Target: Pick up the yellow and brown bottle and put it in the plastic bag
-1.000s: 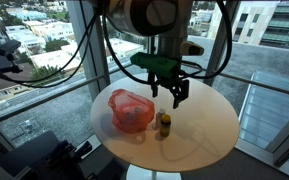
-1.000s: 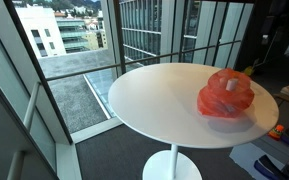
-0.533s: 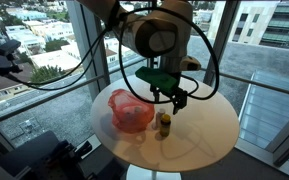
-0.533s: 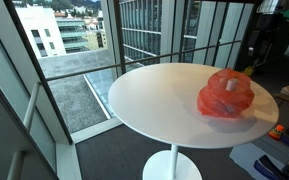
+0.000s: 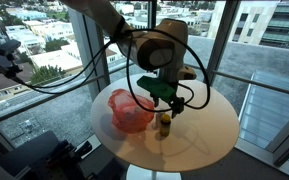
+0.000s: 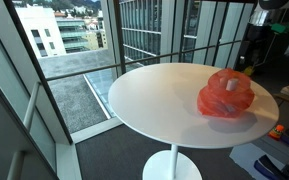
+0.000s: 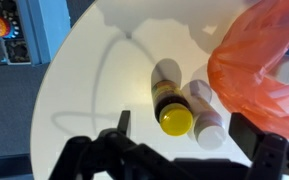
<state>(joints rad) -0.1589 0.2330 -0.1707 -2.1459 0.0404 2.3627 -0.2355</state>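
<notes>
Yellow cap over a brown body: in an exterior view the bottle (image 5: 165,124) is standing upright on the round table (image 5: 212,142), just beside the red plastic bag (image 5: 130,110), on the bag's side toward the table's middle. My gripper (image 5: 168,106) is hovering straight above it, fingers spread wide and carrying nothing. Compared with a second ago it has dropped from well above the bag to just over the cap. Bag and bottle are sitting where they were.

In an exterior view from across the table, the bag (image 6: 226,95) is blocking most of the bottle. Part of the arm (image 6: 256,45) is showing beyond the bag, lower than before.

In the wrist view I am looking down on the bottle (image 7: 170,104), with the gripper (image 7: 184,125) straddling its cap. A white-capped bottle (image 7: 204,118) is standing right against it on the bag's side, between it and the bag (image 7: 259,60). The bottle's long axis is running along my approach, so I am judging a straight descent, with the bag-side finger needing to clear that white neighbour.
</notes>
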